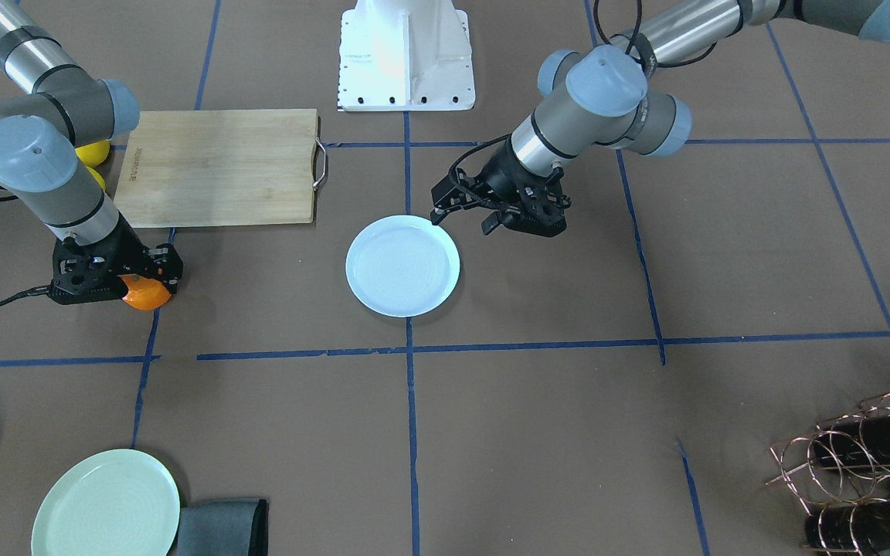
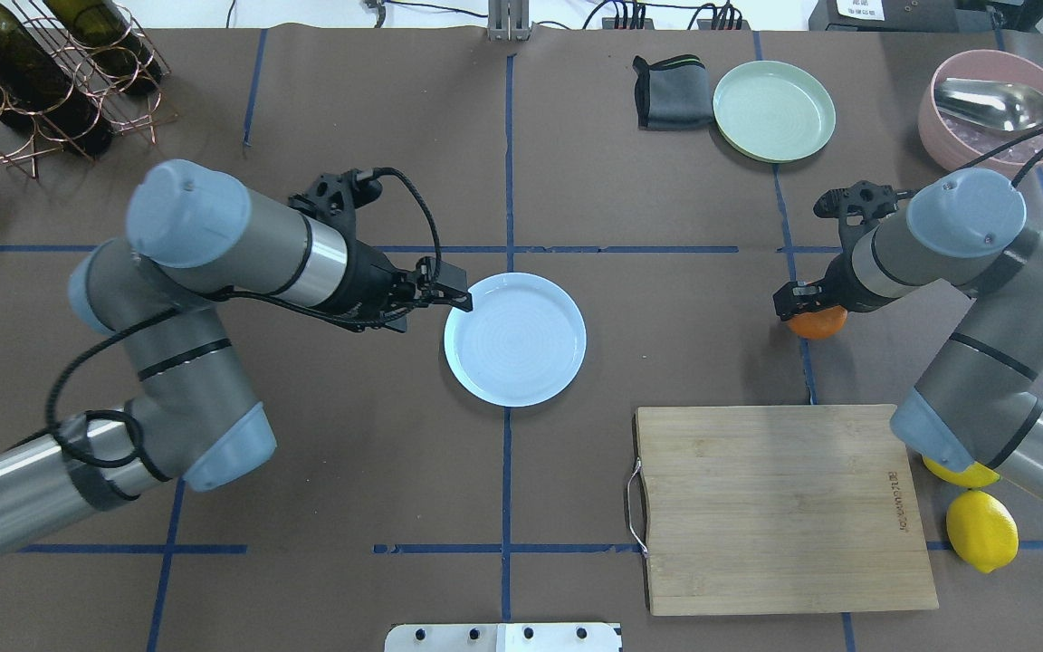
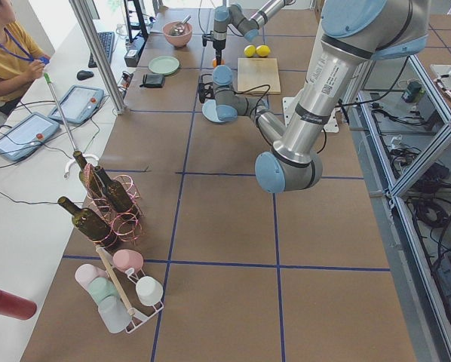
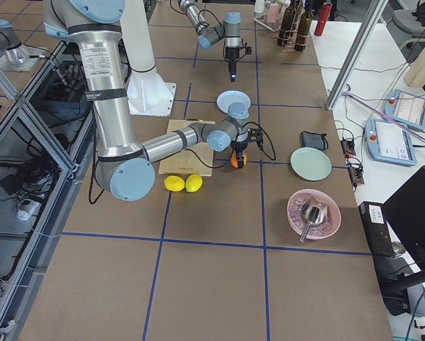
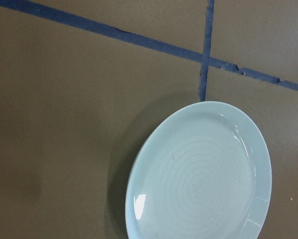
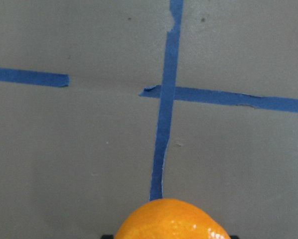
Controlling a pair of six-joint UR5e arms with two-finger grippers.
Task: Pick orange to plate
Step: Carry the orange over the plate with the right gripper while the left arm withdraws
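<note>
Brown worktop [image 1: 538,432] crossed with blue tape [image 1: 491,347]. Front view: right gripper [image 1: 124,282] down over orange [image 1: 145,295], jaws apparently closed on it, well apart from plate [image 1: 402,265]; left gripper [image 1: 464,222] beside plate rim, jaws open, empty. Right wrist: orange low, over tape crossing. Grasp in hand, probably; next, lift and carry to plate centre.

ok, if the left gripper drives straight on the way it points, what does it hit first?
Most likely the plate: the left gripper, open, points down at its near rim with nothing between. Depth is unclear, so rim or inner face.
</note>
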